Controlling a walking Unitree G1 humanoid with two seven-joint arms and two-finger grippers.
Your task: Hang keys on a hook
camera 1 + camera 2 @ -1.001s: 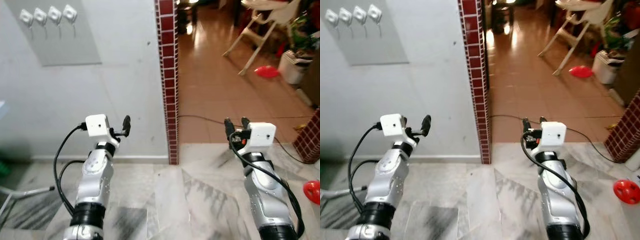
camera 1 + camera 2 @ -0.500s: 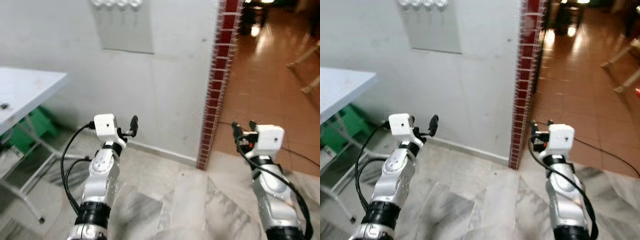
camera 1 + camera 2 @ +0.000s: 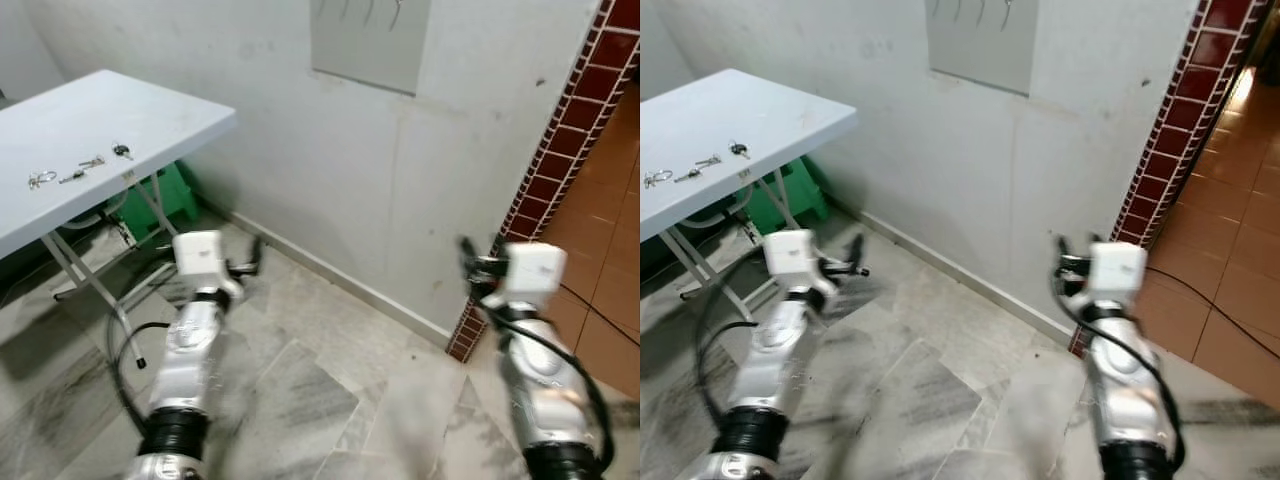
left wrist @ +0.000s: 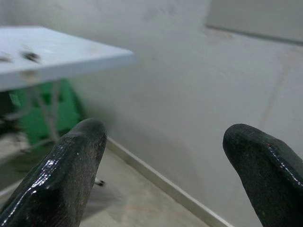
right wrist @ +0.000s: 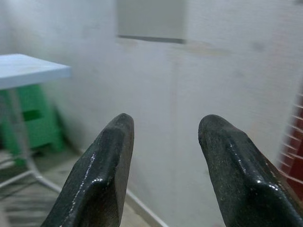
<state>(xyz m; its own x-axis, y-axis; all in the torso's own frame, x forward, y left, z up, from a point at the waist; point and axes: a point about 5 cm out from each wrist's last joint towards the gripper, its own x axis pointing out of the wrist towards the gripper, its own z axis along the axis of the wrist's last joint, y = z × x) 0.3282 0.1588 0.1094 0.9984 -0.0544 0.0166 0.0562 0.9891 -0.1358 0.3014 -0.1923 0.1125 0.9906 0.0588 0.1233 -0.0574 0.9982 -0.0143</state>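
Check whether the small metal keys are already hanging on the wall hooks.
No, the small metal keys lie on the white folding table, while both grippers are empty.

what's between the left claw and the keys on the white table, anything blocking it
Nothing visible blocks it. The keys lie in the open on the white table, ahead and to the left of the open left claw. Between them is just the table's edge and bare floor.

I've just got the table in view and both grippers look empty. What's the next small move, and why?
Probably keep turning left and step toward the table. The keys lie on its top, well beyond both arms. The left gripper and right gripper are open and hold nothing, so nothing can go on the hooks on the wall yet.
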